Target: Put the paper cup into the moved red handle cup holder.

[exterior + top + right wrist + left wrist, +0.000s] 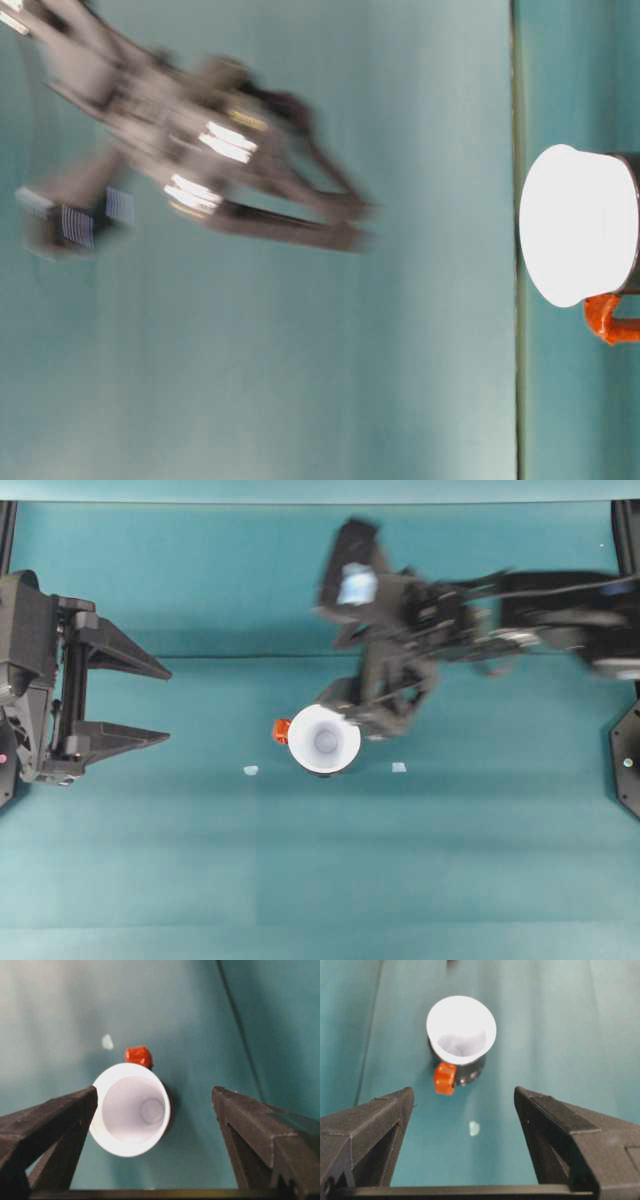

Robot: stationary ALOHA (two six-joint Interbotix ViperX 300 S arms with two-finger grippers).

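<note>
Now the paper cup [324, 740] is seen seated upright inside the red handle cup holder [465, 1072], near the middle of the teal table [200, 860]; its white rim is raised above the black wall. Just beside it, the right gripper [385, 695] is blurred, its jaws spread wide and empty. Well apart, the left gripper [135, 700] is held parted, nothing grasped.

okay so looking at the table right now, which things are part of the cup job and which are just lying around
Part of the job:
- paper cup, sitting in the holder
- red handle cup holder, under the cup
- right gripper, jaws open, beside the cup

Just lying about:
- small pale scrap left of the cup
- small pale scrap right of the cup
- left gripper, open, idle
</note>
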